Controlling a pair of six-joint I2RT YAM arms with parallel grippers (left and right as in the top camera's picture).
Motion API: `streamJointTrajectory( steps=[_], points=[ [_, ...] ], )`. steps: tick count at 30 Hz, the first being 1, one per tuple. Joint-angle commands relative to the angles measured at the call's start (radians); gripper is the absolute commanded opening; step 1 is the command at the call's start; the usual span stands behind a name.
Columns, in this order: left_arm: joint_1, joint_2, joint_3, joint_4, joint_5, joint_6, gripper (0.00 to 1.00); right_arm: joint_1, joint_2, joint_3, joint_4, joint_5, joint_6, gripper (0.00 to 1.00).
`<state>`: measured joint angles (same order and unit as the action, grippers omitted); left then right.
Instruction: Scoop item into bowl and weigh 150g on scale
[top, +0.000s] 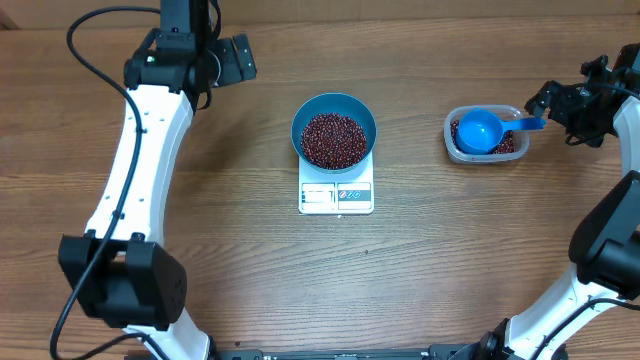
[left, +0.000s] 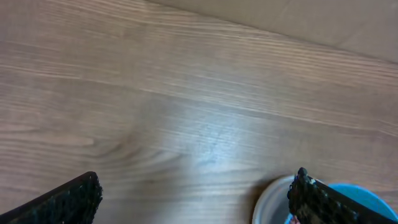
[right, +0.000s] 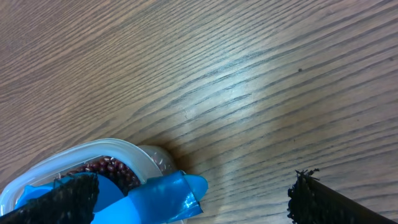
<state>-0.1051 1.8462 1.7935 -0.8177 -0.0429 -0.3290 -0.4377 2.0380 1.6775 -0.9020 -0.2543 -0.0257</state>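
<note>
Scoop in tub w/ beans; bowl on scale, prob. half-full of beans

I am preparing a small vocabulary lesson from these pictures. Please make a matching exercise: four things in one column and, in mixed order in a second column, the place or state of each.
Column A
1. bowl
2. scale
3. scoop
4. left gripper

Column B
a. lies in the clear tub
b. open, holding nothing
c. stands on the scale, with beans inside
d. under the bowl, its display strip showing in front

Right pairs: 1-c, 2-d, 3-a, 4-b
</note>
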Motion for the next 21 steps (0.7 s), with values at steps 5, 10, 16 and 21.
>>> streamJointTrajectory(
  steps=[5, 10, 16, 21],
  points=[
    [-0.005, -0.269, 0.014, -0.137, -0.05, 0.091, 0.99, -0.004, 0.014, 0.031, 0.004, 0.007, 0.007, 1.0],
    [-0.005, -0.331, 0.007, -0.248, -0.122, 0.124, 1.0, -0.004, 0.014, 0.031, 0.004, 0.007, 0.007, 1.0],
    [0.018, -0.369, -0.084, -0.231, -0.095, 0.153, 0.99, -0.004, 0.014, 0.031, 0.004, 0.007, 0.007, 1.0],
    [0.042, -0.431, -0.321, -0.014, -0.044, 0.15, 1.0, -0.004, 0.014, 0.031, 0.004, 0.007, 0.007, 1.0]
  ],
)
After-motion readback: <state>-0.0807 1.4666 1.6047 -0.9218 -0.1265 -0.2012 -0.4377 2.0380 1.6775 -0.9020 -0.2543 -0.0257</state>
